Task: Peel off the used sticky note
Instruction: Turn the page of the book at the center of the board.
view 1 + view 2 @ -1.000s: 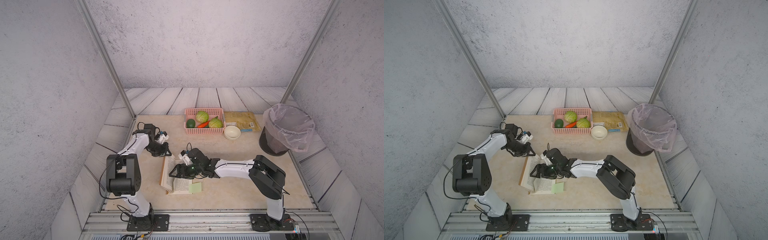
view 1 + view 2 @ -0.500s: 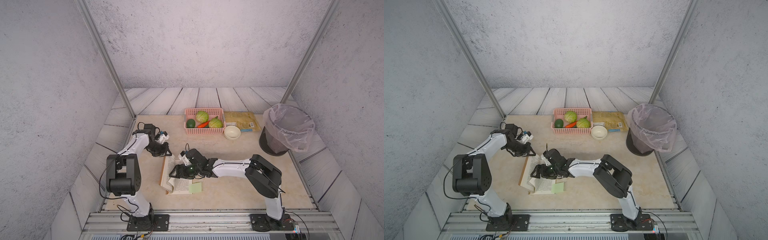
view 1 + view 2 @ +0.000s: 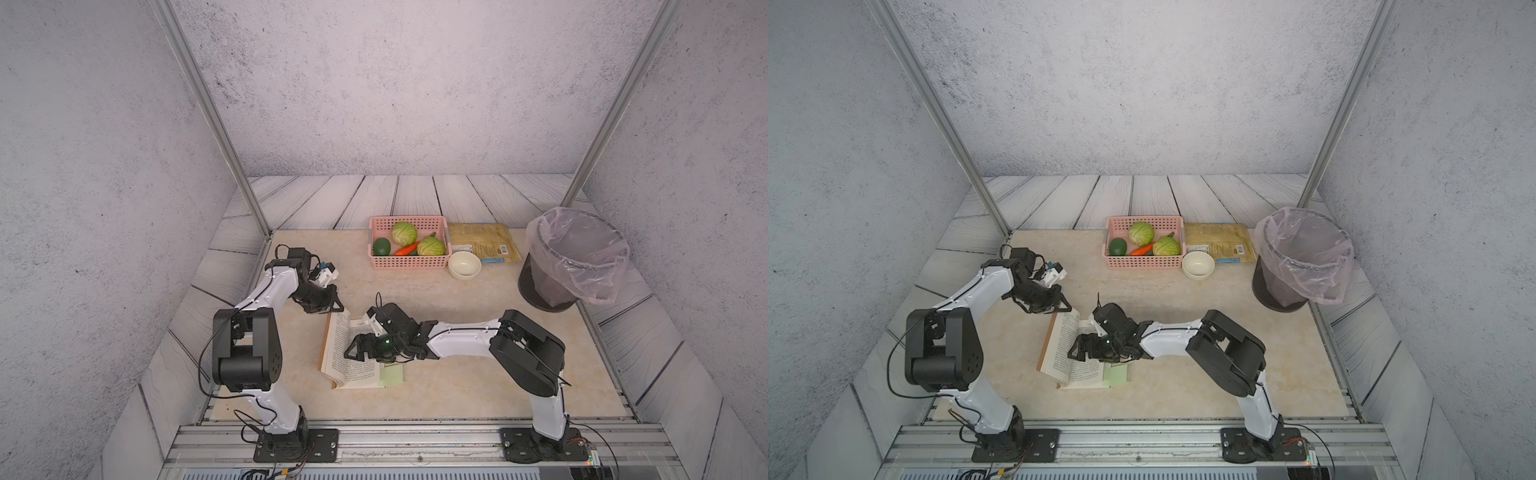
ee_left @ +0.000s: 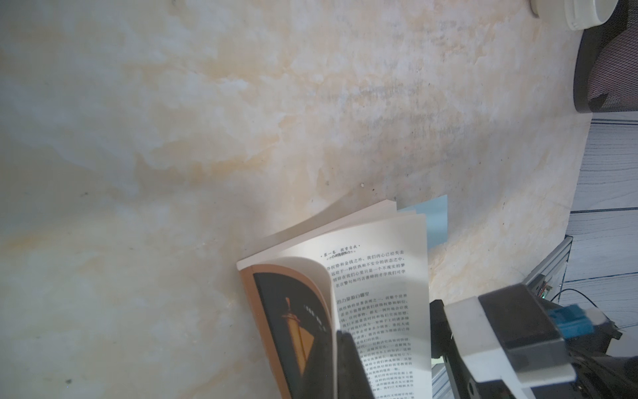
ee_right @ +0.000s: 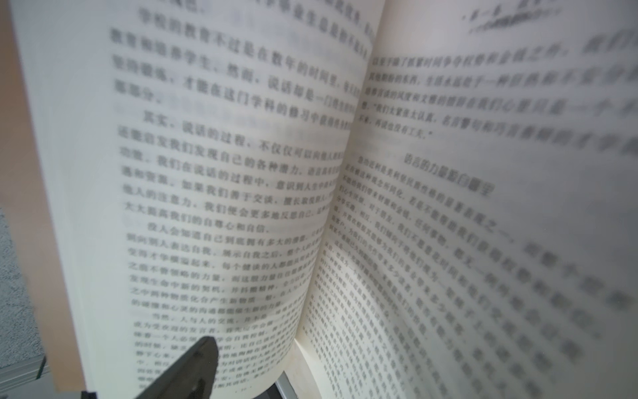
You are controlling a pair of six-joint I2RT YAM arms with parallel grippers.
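Finds right pincer (image 3: 353,349) gaping over book (image 3: 336,347), gripping nothing. Puts note (image 3: 391,375) just behind it, at page edge nearer its base. Shows left pincer (image 3: 333,308) closed tight at book's far corner.

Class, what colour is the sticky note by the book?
Sticky note: pale green, best in a top view.

The sticky note (image 3: 392,376) lies right of the book (image 3: 338,353), touching it; basket (image 3: 407,262) and bowl (image 3: 464,264) stand behind.

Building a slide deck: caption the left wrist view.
Open book on the marbled table, front cover curling upward, a pale sticky note protruding beyond its pages.
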